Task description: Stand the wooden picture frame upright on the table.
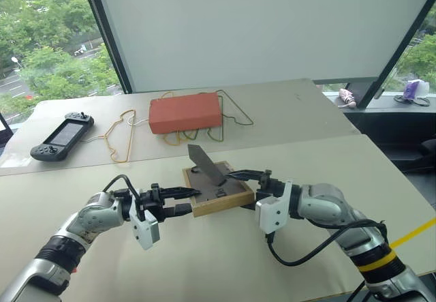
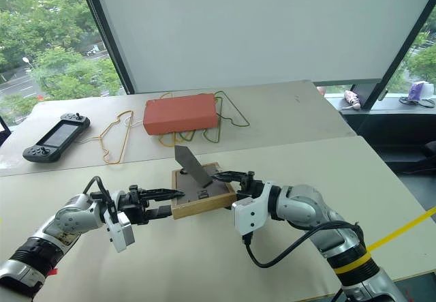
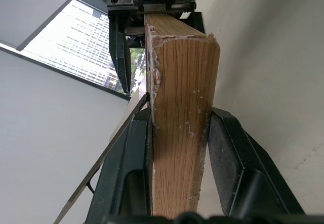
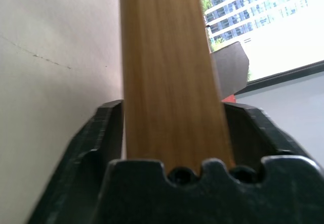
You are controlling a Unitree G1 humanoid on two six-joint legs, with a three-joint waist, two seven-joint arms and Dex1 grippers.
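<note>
The wooden picture frame (image 1: 212, 205) lies back-up just above the beige table (image 1: 204, 264), its dark stand (image 1: 204, 163) folded up and out. My left gripper (image 1: 191, 200) is shut on the frame's left edge; in the left wrist view the light wood (image 3: 182, 123) is pinched between both fingers (image 3: 126, 173). From the other side my right gripper (image 1: 238, 187) is closing on the right edge, and in the right wrist view the wood (image 4: 167, 72) sits between its fingers (image 4: 101, 143). The painted front is hidden underneath.
An orange-red box (image 1: 185, 112) rests on wire hangers (image 1: 119, 138) on the far table section. A black handheld game console (image 1: 61, 137) lies at the far left. A yellow strip (image 1: 412, 232) crosses the table's right edge. Windows stand behind.
</note>
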